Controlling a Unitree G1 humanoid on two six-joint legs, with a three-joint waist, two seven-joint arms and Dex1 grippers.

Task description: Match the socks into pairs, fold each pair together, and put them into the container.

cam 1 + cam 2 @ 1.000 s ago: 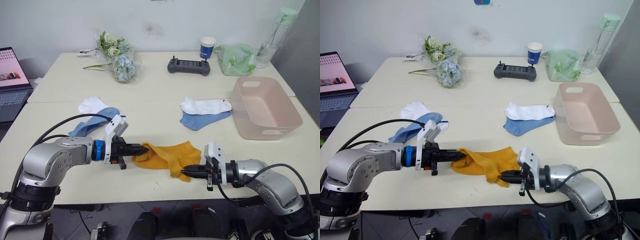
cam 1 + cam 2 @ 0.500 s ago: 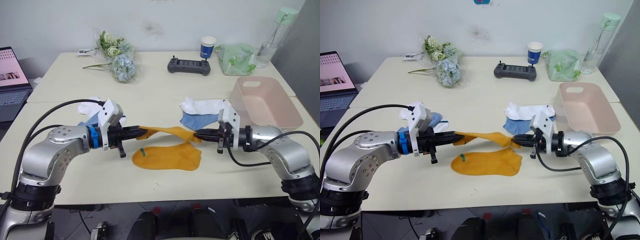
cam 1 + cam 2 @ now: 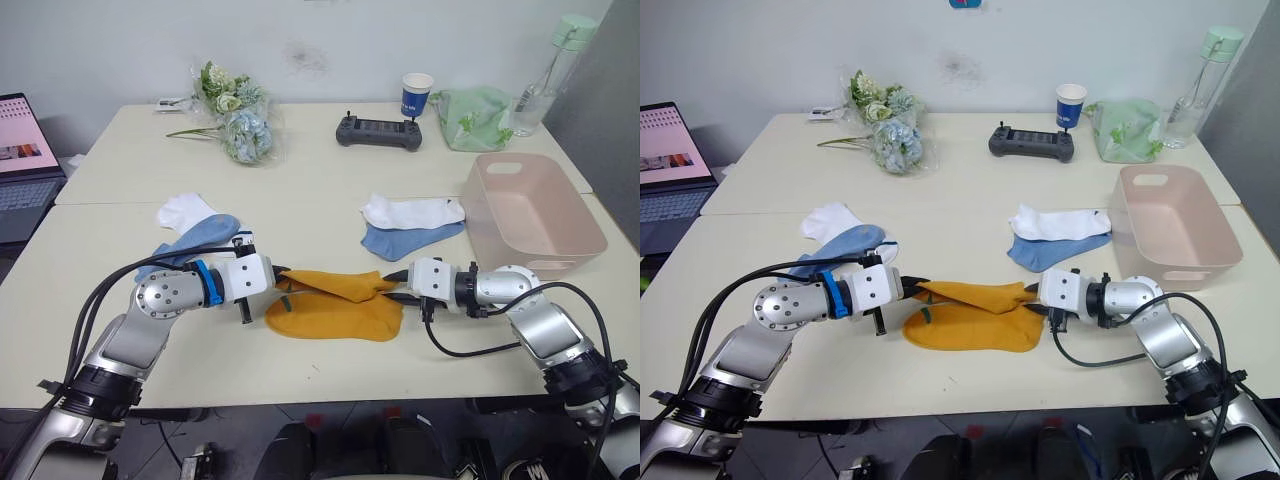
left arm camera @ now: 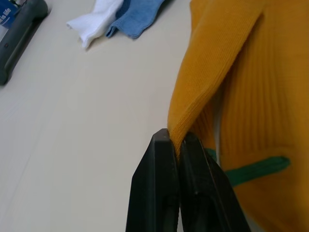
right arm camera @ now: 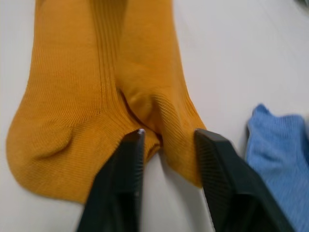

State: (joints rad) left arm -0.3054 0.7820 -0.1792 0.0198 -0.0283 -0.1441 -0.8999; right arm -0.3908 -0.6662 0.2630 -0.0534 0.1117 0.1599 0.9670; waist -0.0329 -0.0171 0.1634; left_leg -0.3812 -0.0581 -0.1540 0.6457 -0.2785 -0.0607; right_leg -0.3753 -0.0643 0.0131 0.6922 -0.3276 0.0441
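A game controller [image 3: 377, 131], a paper cup [image 3: 415, 94], flowers [image 3: 232, 108] and a green bag [image 3: 472, 118] are seen at the back of the table [image 3: 300, 190]. The pink basket [image 3: 533, 215] is kept on the right. Two orange socks [image 3: 335, 303] are laid together in front. One edge is pinched by the left gripper [image 4: 175, 145]. The right gripper [image 5: 166, 137] is spread apart around the other end.

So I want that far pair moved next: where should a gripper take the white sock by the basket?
Probably at the white sock's free cuff end farthest from the basket, coming from above: it lies flat across the blue sock, and that end overhangs clear of it.
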